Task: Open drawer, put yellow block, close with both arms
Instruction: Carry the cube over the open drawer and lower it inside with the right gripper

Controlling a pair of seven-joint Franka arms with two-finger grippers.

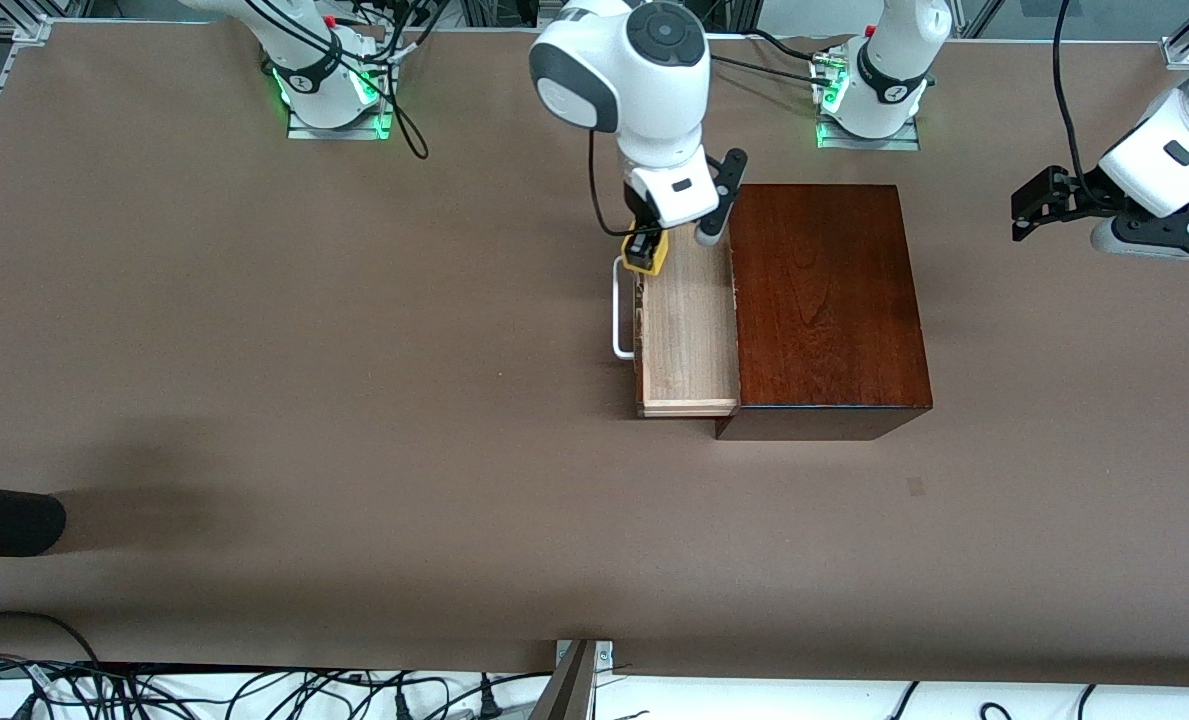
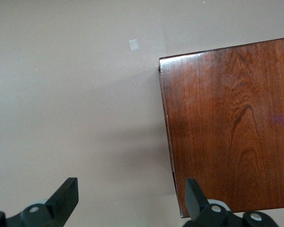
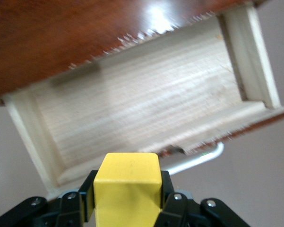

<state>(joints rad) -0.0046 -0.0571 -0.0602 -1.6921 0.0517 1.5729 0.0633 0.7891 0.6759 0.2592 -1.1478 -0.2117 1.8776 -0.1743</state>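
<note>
The drawer stands pulled out of the reddish-brown box toward the right arm's end of the table, its white loop handle outermost. My right gripper hangs over the drawer's end farthest from the front camera, by the handle-side rim, shut on the yellow block. The right wrist view shows the yellow block clamped between the black fingers above the bare pale drawer. My left gripper waits open in the air off the box's side at the left arm's end; the left gripper holds nothing.
The box takes up the table's middle. A small pale tape mark lies on the brown table nearer the front camera than the box. A dark rounded object pokes in at the table's edge at the right arm's end. Cables run along the front edge.
</note>
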